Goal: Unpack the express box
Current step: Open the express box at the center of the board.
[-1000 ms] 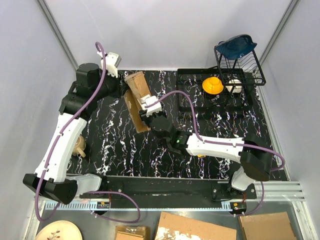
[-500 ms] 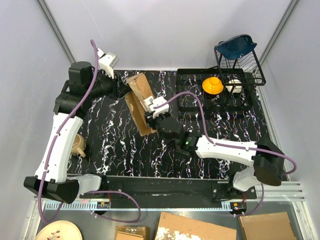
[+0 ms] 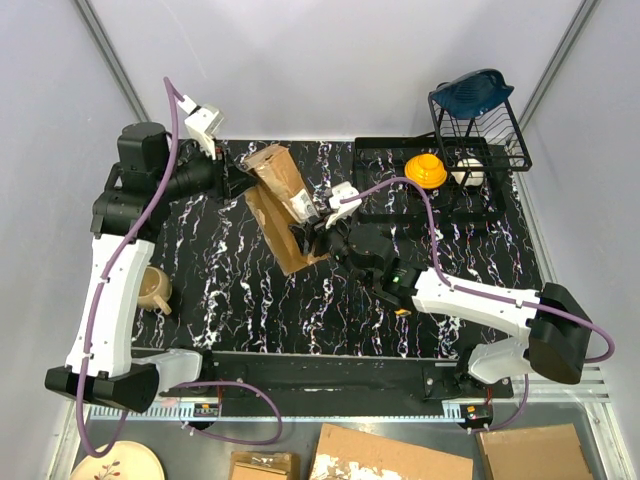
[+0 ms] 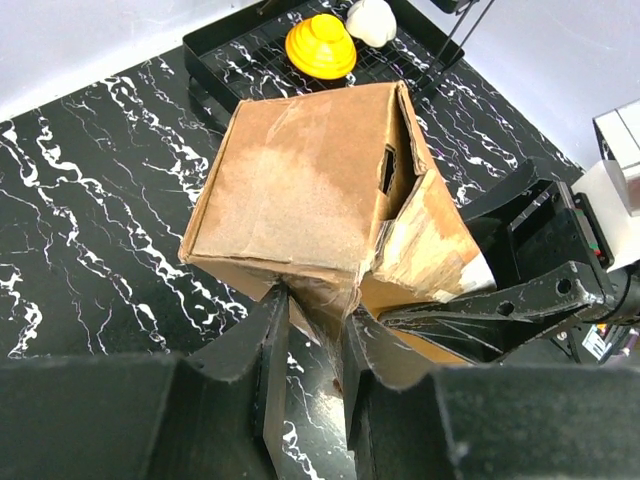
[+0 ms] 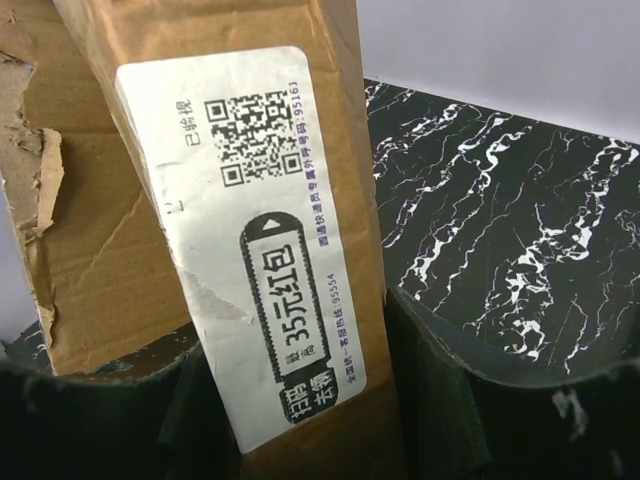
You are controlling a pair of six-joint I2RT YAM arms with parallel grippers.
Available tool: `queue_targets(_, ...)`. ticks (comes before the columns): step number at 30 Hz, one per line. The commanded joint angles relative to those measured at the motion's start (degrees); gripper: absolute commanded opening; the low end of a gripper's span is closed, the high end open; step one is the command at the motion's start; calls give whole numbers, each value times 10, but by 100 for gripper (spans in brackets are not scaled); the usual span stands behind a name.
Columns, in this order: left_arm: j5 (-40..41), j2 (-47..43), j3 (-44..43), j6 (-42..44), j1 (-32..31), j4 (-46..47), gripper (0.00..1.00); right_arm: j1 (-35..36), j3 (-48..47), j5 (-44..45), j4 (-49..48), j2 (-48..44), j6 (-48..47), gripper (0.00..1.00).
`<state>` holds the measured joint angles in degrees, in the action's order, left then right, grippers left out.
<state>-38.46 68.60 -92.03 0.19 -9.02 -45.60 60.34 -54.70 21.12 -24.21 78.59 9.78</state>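
The express box (image 3: 283,200) is being held up above the black table (image 3: 220,290), off toward 10 o'clock from the middle. In the top view its long side is running from 11 o'clock down to 5 o'clock.

The left pincer (image 3: 237,180) is reaching in from 9 o'clock and meeting the box at its 11 o'clock end. In the left wrist view its fingers (image 4: 265,370) are closing in tight on a thin edge of cardboard at that end, so I think it is pinching the box there. Just beside that spot a torn flap (image 4: 425,245) is sticking out, and the end is looking partly open.

The right pincer (image 3: 322,228) is sitting on the 3 o'clock side of the box, nearer the 5 o'clock end. In the right wrist view the box is filling the gap between its two fingers (image 5: 440,410), with the white label (image 5: 255,230) facing the camera. So the right pincer is gripping the box by its sides.

Each pincer is holding a different end of the long line. The left arm is the one nearer the open end. I think the next move is calling for the right pincer to hold the box steady while the left one pulls the 11 o'clock end wider, away toward 9 o'clock. The thin cardboard might rip off instead of folding open.
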Motion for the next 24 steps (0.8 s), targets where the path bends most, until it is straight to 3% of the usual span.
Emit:
queue_targets(1,-75,-26,-40,0,10,37,9,-14,0,-1,-18,-22,45,59)
queue_targets(4,-115,-22,-44,0,16,29,7,-16,13,-12,-36,-29,52,59)
queue_targets(8,-228,-7,-59,0,23,1,6,-43,51,-75,-88,-35,92,59)
queue_targets(14,-276,3,-78,16,25,-31,6,-61,53,-174,-118,-30,121,64)
queue_targets(21,-297,16,-95,46,34,-85,8,-144,60,-322,-139,-11,259,80)
queue_targets(22,-290,17,-96,61,36,-105,7,-152,60,-332,-137,-7,269,100)
queue_targets(24,-210,15,-95,78,36,-122,6,-167,52,-326,-81,-12,270,100)
